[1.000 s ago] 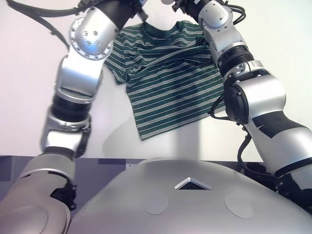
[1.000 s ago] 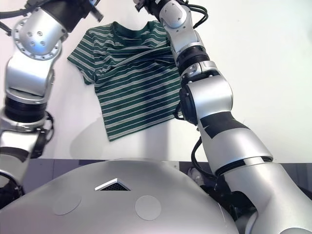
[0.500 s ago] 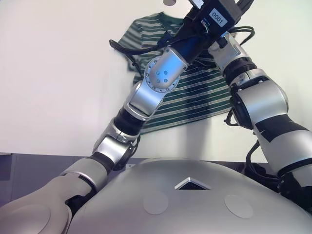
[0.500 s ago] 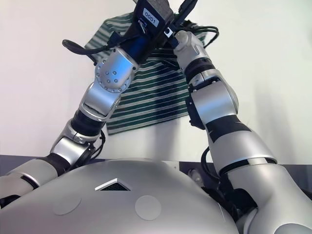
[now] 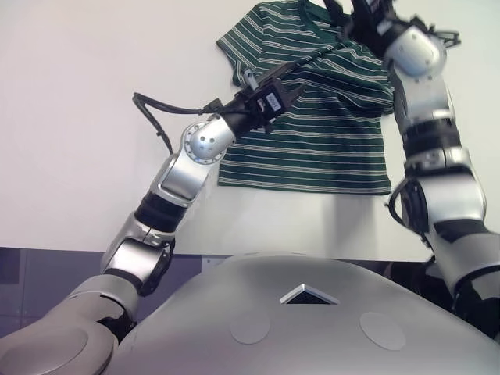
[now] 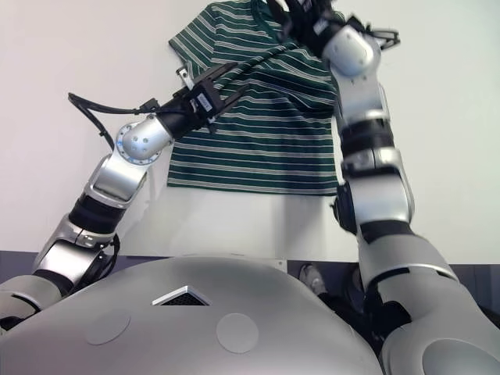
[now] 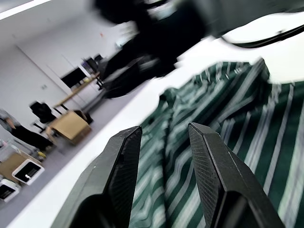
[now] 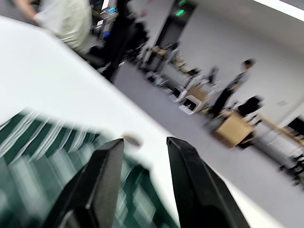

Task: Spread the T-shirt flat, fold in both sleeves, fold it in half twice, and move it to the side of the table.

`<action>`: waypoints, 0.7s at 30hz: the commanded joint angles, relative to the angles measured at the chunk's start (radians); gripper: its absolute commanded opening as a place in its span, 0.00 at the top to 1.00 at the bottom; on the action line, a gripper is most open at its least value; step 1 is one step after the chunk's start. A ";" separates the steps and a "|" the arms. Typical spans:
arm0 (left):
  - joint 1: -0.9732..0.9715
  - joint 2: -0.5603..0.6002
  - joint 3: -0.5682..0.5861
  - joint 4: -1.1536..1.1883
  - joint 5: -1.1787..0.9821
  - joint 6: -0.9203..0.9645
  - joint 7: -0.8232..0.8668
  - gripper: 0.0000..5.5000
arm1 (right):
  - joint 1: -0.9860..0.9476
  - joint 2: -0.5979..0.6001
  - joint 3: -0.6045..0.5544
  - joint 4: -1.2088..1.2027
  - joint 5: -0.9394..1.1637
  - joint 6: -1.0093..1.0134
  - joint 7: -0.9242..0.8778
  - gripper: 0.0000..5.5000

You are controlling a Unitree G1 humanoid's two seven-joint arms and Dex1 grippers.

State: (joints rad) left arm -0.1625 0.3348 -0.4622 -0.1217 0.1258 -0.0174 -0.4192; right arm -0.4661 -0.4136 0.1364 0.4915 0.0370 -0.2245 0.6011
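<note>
The T-shirt (image 5: 328,133), dark green with white stripes, lies spread on the white table (image 5: 78,117), collar at the far side and hem toward me. A diagonal crease runs across its chest. My left gripper (image 5: 291,92) hovers low over the shirt's left chest area. In the left wrist view that gripper (image 7: 164,130) is open with nothing between the fingers, and striped cloth (image 7: 247,142) lies beyond them. My right gripper (image 5: 353,9) is at the collar end near the right shoulder. It (image 8: 145,142) is also open, holding nothing, well above the cloth (image 8: 28,137).
The white tabletop stretches wide to the left of the shirt, with a narrower strip (image 5: 476,94) on the right. The table's front edge (image 5: 234,251) runs just below the shirt's hem. My left forearm's cable (image 5: 152,109) loops over the table.
The head camera has not shifted. My left arm came down from high over the shirt and now lies low across its left side. The right gripper stays at the collar end.
</note>
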 commanded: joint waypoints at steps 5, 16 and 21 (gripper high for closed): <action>0.248 0.172 -0.064 0.013 -0.006 0.015 -0.194 0.67 | 0.629 -0.348 -0.029 -0.625 0.149 0.131 0.344 0.70; 0.485 0.467 -0.160 -0.233 -0.028 0.126 -0.464 0.67 | 0.958 -0.774 0.235 -0.123 -0.107 -0.146 0.675 0.70; 0.417 0.417 0.045 -0.525 -0.339 0.347 -0.423 0.67 | 0.496 -0.646 0.098 0.099 0.249 0.029 0.867 0.70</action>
State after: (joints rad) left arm 0.2888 0.7140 -0.5565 -0.4850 -0.0372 0.1261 -0.8292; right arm 0.1873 -1.1174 0.2060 0.2839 0.2989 -0.4973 1.2773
